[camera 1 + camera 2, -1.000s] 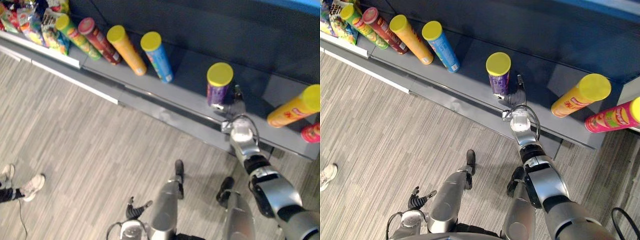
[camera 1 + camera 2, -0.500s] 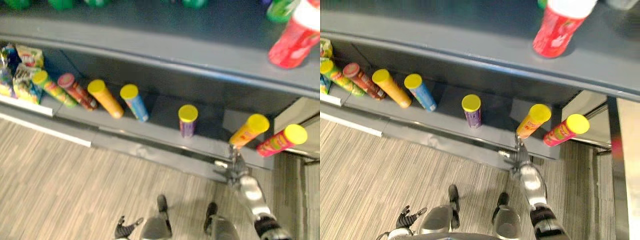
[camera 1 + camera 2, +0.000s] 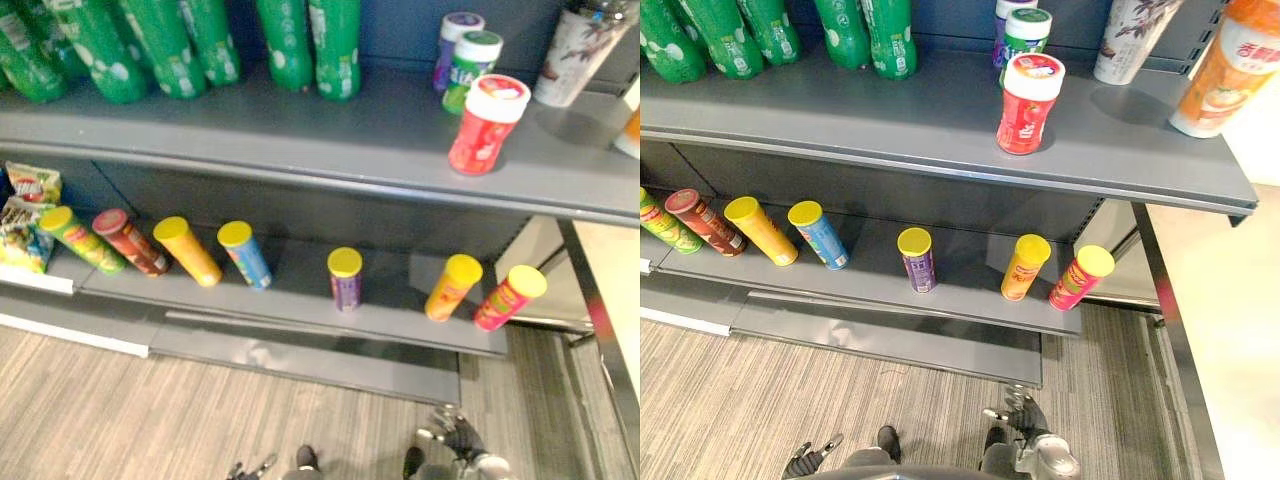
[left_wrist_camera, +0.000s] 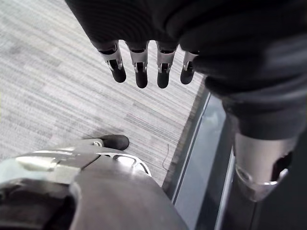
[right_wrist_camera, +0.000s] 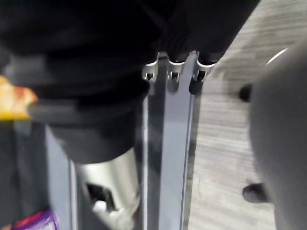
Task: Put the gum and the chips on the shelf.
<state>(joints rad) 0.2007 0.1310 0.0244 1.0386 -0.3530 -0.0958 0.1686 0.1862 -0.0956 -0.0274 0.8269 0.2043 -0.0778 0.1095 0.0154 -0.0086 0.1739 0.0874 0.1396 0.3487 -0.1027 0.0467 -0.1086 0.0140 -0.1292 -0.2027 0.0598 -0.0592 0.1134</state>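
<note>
Nearest to the camera, well below the purple chip can, both arms hang low over the striped floor. The right robot hand is below and a little to the right of that can, with its fingers spread and nothing between them. The left robot hand is far to the lower left of the can, its fingers straight and relaxed, also empty. I think the hands are low and slack because they have nothing to carry now. The purple chip can stands upright on the lower shelf, close to the front edge and with free room on both sides, probably so that a hand can leave it without touching a neighbour. To its left are the blue can and the yellow can; to its right are the orange can and the pink can. Above it and somewhat to the right, on the upper shelf, the red gum jar stands near the front edge, so both kinds of task things seem to be placed already. I cannot tell which can is the task's chips. Far above and to the left of the purple can, the green bottles are cut off at the top.
</note>
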